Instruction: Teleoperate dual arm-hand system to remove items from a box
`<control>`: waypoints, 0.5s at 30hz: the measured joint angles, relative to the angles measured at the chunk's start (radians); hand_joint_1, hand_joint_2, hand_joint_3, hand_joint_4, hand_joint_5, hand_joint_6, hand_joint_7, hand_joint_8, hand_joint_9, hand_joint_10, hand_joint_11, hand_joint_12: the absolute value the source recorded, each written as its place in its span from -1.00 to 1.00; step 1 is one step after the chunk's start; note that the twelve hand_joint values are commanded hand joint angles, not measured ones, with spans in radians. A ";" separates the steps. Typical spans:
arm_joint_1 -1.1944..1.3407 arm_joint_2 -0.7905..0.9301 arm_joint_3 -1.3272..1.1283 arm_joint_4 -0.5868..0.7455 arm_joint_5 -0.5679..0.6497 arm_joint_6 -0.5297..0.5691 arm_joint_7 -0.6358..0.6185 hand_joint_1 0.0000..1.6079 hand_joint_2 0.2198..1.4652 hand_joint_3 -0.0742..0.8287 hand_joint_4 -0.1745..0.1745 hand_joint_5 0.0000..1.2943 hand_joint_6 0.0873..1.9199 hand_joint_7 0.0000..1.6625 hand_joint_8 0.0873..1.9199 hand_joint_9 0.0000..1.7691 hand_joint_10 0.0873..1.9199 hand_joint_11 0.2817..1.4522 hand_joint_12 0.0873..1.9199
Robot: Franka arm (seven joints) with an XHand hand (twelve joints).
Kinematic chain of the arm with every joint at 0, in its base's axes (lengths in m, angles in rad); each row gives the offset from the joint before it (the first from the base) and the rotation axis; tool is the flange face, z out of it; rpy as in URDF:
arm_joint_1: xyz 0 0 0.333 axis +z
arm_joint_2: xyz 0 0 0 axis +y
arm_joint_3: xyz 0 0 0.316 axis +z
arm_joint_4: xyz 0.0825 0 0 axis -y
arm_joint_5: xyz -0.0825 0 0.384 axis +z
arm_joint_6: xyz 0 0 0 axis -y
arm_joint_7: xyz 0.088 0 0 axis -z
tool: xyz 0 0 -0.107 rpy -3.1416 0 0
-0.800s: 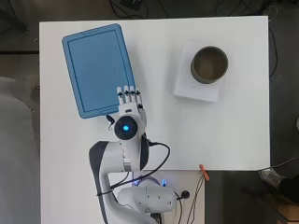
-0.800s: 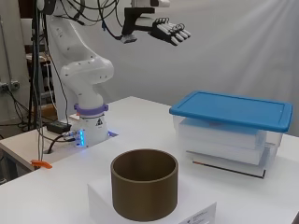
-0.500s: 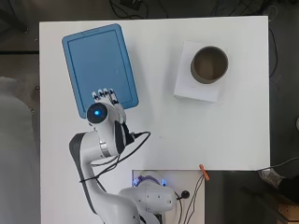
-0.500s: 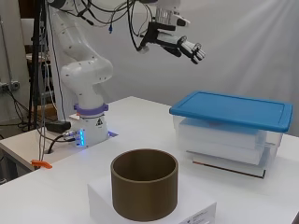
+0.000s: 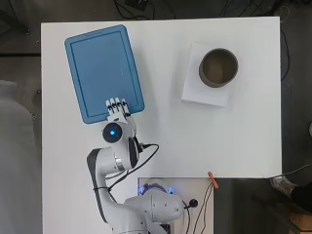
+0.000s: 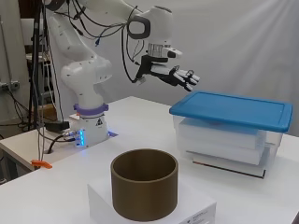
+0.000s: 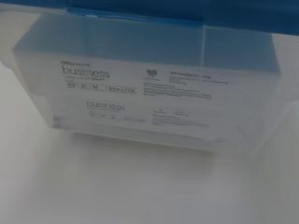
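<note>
Robot hand [image 6: 174, 75] released, fingers straight — hovering over near edge of blue lid [image 5: 103, 70] on clear box [image 6: 224, 142]; brown cylinder [image 6: 144, 183] well apart on surface [image 5: 161, 131].

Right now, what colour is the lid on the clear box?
The lid is blue, plainest in the overhead view.

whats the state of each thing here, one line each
blue lid: on the box, closed
clear box: shut, white packs stacked inside
hand: open, fingers straight, above the lid's near edge, not touching
brown cylinder: upright, open-topped, on a white block
</note>
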 joint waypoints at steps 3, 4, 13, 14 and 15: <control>-0.010 0.114 0.022 0.063 -0.038 -0.005 0.046 -0.54 -0.03 -0.86 -0.65 -1.00 -1.00 -1.00 -1.00 -0.88 -1.00 -0.86 -1.00; -0.013 0.144 0.027 0.085 -0.048 -0.019 0.060 -0.54 -0.04 -0.86 -0.66 -1.00 -1.00 -1.00 -1.00 -0.88 -1.00 -0.87 -1.00; -0.020 0.269 0.092 0.186 -0.148 -0.143 0.175 -0.40 -0.19 -0.90 -0.53 -1.00 -1.00 -1.00 -1.00 -0.93 -1.00 -0.91 -1.00; -0.020 0.280 0.110 0.188 -0.183 -0.150 0.199 -0.38 -0.19 -0.89 -0.48 -1.00 -1.00 -1.00 -1.00 -0.93 -1.00 -0.91 -1.00; -0.020 0.292 0.131 0.191 -0.229 -0.157 0.231 -0.36 -0.18 -0.88 -0.44 -1.00 -1.00 -1.00 -1.00 -0.93 -1.00 -0.90 -1.00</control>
